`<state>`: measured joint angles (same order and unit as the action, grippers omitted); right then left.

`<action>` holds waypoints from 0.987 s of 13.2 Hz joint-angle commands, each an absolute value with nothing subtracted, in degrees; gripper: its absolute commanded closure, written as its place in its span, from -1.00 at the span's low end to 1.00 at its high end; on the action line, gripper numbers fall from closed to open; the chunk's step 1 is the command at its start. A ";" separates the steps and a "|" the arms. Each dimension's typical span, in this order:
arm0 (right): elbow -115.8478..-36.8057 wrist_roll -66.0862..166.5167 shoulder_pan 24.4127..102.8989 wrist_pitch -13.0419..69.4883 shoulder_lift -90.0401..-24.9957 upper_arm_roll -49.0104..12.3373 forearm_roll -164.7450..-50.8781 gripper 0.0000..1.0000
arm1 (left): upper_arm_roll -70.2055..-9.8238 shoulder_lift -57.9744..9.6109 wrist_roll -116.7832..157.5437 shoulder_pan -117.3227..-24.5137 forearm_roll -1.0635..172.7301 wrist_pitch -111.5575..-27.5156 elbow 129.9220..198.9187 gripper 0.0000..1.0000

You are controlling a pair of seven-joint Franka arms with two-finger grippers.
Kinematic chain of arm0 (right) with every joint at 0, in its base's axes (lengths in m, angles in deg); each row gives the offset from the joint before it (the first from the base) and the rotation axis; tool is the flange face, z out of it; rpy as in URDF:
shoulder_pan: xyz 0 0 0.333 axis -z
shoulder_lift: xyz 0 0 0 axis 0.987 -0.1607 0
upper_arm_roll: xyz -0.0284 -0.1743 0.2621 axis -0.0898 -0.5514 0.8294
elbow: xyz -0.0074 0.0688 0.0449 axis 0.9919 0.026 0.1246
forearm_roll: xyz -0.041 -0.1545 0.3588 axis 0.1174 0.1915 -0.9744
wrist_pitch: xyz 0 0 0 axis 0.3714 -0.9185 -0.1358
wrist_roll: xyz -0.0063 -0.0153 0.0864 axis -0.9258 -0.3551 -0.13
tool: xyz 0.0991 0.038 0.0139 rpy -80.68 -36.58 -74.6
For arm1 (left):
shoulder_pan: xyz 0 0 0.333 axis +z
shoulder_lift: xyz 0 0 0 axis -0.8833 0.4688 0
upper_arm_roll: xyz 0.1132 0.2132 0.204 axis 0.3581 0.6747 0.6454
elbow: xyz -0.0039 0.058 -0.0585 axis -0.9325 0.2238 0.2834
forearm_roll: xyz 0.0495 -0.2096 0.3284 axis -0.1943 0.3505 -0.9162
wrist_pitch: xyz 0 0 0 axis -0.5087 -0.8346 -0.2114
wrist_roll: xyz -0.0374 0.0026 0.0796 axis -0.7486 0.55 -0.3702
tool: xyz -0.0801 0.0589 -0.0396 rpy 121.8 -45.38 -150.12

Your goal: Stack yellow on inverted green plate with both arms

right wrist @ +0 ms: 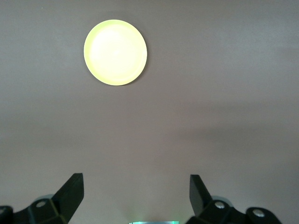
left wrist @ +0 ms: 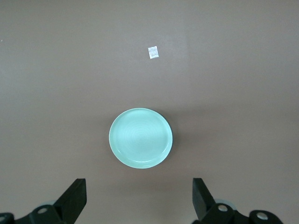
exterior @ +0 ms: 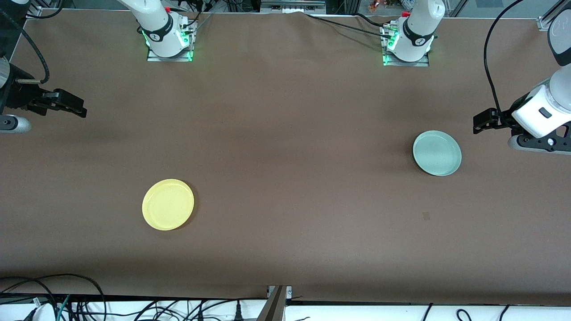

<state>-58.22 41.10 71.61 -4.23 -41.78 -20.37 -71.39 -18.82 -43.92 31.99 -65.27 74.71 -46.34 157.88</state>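
Toward the left arm's end of the table lies the green plate (exterior: 437, 153), rim up, well apart from the yellow plate (exterior: 167, 204); left gripper (exterior: 484, 121) and right gripper (exterior: 67, 103) hover spread wide, empty; flipping a shallow plate risks slipping off its low rim.

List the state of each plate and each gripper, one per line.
yellow plate: flat on the table, rim up, untouched, toward the right arm's end.
green plate: flat on the table, rim up, not yet inverted, toward the left arm's end.
left gripper: open, empty, above the table beside the green plate.
right gripper: open, empty, far from the yellow plate.
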 commanded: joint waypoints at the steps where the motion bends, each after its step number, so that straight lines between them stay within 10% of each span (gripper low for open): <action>1: -57.90 41.58 71.53 -4.17 -41.70 -20.18 -70.61 -1.00 | -18.61 -42.86 32.63 -65.38 76.05 -45.89 155.94 -1.00; 13: -57.90 41.40 71.52 -3.99 -41.79 -20.18 -74.66 -1.00 | -18.09 -37.25 47.01 -60.83 75.87 -45.98 155.94 -1.00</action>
